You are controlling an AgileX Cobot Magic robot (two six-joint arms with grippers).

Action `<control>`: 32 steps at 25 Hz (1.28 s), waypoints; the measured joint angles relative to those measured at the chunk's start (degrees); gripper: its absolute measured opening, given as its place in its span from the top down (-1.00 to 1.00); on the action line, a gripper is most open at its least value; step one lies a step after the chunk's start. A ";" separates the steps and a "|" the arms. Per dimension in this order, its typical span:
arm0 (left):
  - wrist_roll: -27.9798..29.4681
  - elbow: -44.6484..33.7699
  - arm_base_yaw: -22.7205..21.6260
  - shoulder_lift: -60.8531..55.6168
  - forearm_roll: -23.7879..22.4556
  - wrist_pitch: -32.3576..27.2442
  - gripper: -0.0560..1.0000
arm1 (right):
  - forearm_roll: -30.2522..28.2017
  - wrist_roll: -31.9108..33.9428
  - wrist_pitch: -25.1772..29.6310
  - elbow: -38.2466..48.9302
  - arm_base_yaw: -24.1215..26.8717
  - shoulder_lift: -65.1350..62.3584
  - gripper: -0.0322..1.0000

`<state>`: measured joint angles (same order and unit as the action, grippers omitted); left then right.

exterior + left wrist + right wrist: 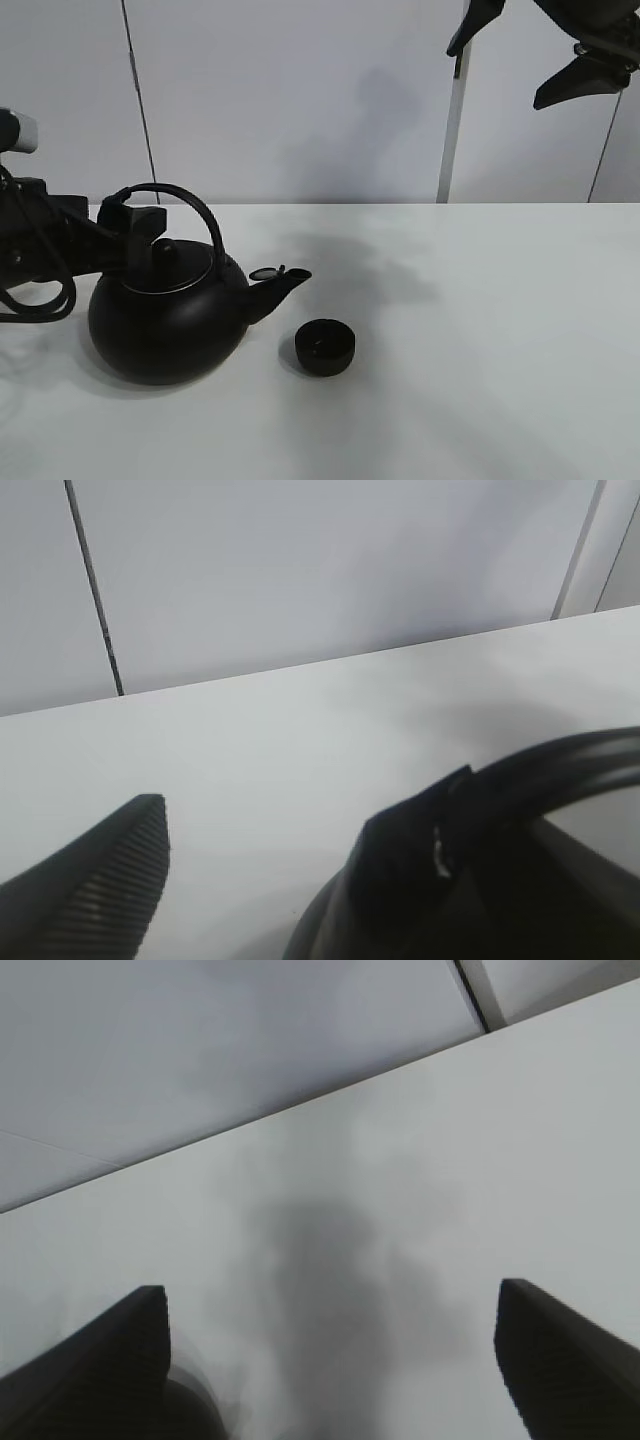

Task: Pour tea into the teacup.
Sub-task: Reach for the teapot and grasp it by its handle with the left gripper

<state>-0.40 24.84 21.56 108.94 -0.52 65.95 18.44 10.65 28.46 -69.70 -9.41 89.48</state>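
The black kettle [165,325] stands on the white table [480,330] at the left, its spout pointing right. The small black teacup [325,347] sits just right of the spout and a little nearer the front, apart from it. My left gripper [138,222] is open at the left end of the kettle's arched handle [195,205]. In the left wrist view the left gripper [300,810] has its fingers wide apart, and one finger [410,855] lies against the handle [570,765]. My right gripper [495,77] is open and empty, high above the table's back right, and its fingers [90,1365] show wide apart.
A grey wall with a white post [452,130] stands behind the table's back edge. Black cables [35,290] hang from the left arm beside the kettle.
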 joint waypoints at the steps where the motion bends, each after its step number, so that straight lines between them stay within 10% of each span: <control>1: 0.00 0.09 -0.02 0.14 0.00 0.00 -0.23 | 0.00 0.00 0.00 0.00 0.00 0.00 -0.25; 12: 0.02 0.34 -0.08 1.10 -0.36 0.01 0.08 | 0.00 0.01 0.00 0.00 0.00 0.00 -0.25; 18: -0.85 0.34 -0.08 1.10 -2.13 -0.04 0.63 | 0.00 0.01 0.00 0.00 0.00 0.00 -0.25; 32: -2.86 1.05 -0.26 -1.58 -2.88 -5.09 0.68 | 0.00 0.01 0.00 0.00 0.00 0.00 -0.25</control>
<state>-3.26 25.89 21.30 107.36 -3.41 60.86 18.44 10.67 28.46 -69.70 -9.41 89.48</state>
